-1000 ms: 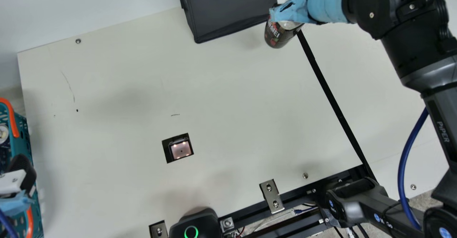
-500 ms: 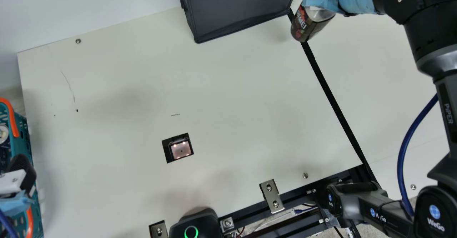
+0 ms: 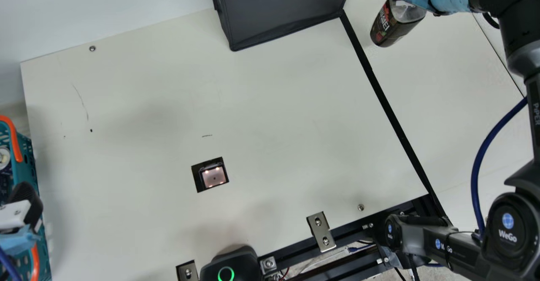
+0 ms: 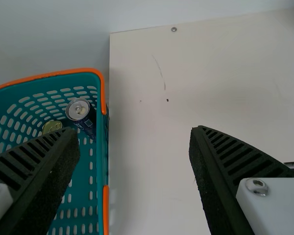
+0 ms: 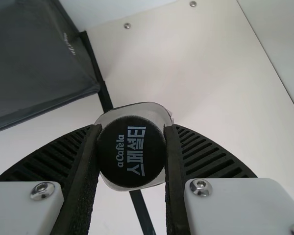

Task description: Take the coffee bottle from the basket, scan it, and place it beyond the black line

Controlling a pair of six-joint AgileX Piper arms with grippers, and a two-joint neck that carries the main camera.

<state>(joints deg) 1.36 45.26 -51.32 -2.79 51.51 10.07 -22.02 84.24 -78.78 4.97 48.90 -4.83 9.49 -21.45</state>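
They're at the placing step, I'd say: the right gripper [image 5: 132, 142] pinches the bottle [image 3: 390, 27] past the line [image 3: 390, 106], towards the table's [image 3: 274, 104] far right corner; next, lower it upright and release. The left gripper [image 4: 134, 131] is spread by the basket [image 4: 103, 93]. I count one bottle, one basket, two cans [image 4: 78, 108], one bag [image 3: 280, 11].

You have 1 pale, plain wall [image 3: 105, 2], beyond the far edge of 1 cream table [image 3: 274, 104]. Tabletop, matt: 1 thin curved scratch [image 3: 80, 99], small dark specks, and, in your right wrist view, 2 round screw heads [image 5: 127, 26] near an edge. Floor [image 3: 382, 276]: speckled grey, below the table. Light: diffuse, with soft-edged grey shadows across your tabletop.
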